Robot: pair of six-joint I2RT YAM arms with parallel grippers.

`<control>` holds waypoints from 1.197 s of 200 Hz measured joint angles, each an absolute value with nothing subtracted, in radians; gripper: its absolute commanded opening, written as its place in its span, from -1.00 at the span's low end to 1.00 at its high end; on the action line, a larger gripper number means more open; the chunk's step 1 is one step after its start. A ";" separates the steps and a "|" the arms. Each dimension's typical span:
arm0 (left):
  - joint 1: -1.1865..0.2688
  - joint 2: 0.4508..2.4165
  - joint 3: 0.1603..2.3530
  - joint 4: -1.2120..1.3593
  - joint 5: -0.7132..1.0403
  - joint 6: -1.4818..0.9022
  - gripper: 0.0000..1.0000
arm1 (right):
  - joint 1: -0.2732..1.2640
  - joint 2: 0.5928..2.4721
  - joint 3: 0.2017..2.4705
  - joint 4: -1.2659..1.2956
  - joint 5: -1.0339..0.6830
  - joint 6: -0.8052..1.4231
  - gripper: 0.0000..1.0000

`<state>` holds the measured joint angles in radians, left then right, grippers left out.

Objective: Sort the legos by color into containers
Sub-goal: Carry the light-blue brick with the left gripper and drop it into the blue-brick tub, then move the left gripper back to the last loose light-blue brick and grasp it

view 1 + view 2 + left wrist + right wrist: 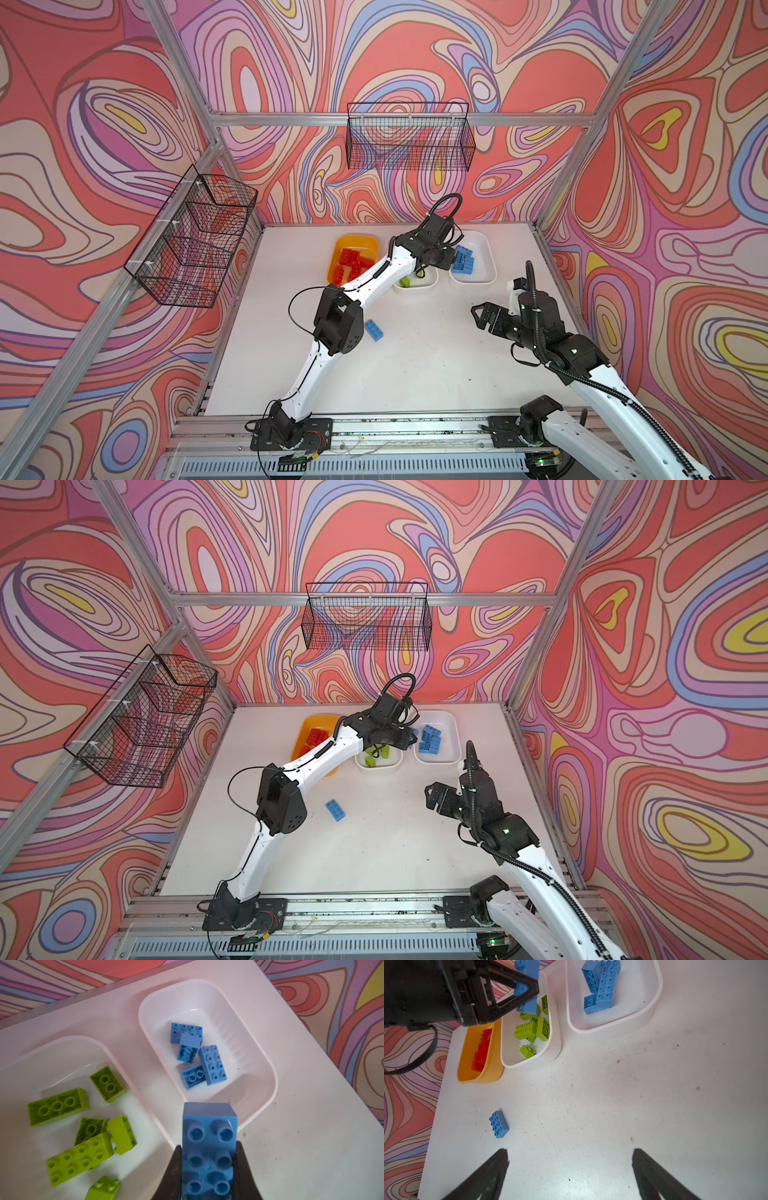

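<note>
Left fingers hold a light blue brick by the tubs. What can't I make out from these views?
Red bricks in the yellow-orange plastic tub: left arm covers some in both top views; the tub wall hides others in the right wrist view.
Lime green bricks in the middle white plastic tub: mostly under the left gripper in both top views.
Held light blue brick: rear end cut off by the left wrist view's edge.
</note>
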<state>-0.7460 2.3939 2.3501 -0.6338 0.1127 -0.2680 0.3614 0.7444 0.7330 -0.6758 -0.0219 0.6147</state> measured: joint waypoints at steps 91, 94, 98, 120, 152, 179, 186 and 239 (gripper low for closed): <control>-0.723 2.600 2.379 -0.257 0.295 -0.445 0.28 | 0.361 0.669 0.733 -0.773 0.025 0.650 0.96; -0.721 2.601 2.381 -0.249 0.299 -0.447 0.33 | 0.361 0.669 0.733 -0.775 0.027 0.650 0.96; -0.719 2.603 2.383 -0.239 0.302 -0.458 0.37 | 0.361 0.669 0.733 -0.777 0.027 0.651 0.96; -0.712 2.603 2.384 -0.191 0.318 -0.486 0.56 | 0.361 0.669 0.733 -0.780 0.031 0.653 0.96; -0.713 2.521 2.259 -0.150 0.311 -0.514 0.43 | 0.361 0.669 0.733 -0.779 0.031 0.653 0.96; -0.715 2.273 1.916 -0.121 0.234 -0.556 0.37 | 0.361 0.670 0.734 -0.778 0.031 0.650 0.97; -0.717 2.200 1.831 -0.124 0.204 -0.571 0.36 | 0.361 0.672 0.734 -0.777 0.031 0.649 0.97; -0.721 1.653 1.219 -0.139 -0.010 -0.751 0.35 | 0.361 0.728 0.735 -0.741 0.016 0.633 0.96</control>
<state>-0.7208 1.6531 1.2186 -0.1394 -0.0105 -0.7509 0.3614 0.7277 0.7349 -0.7410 0.0158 0.6331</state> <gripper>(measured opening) 0.672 0.983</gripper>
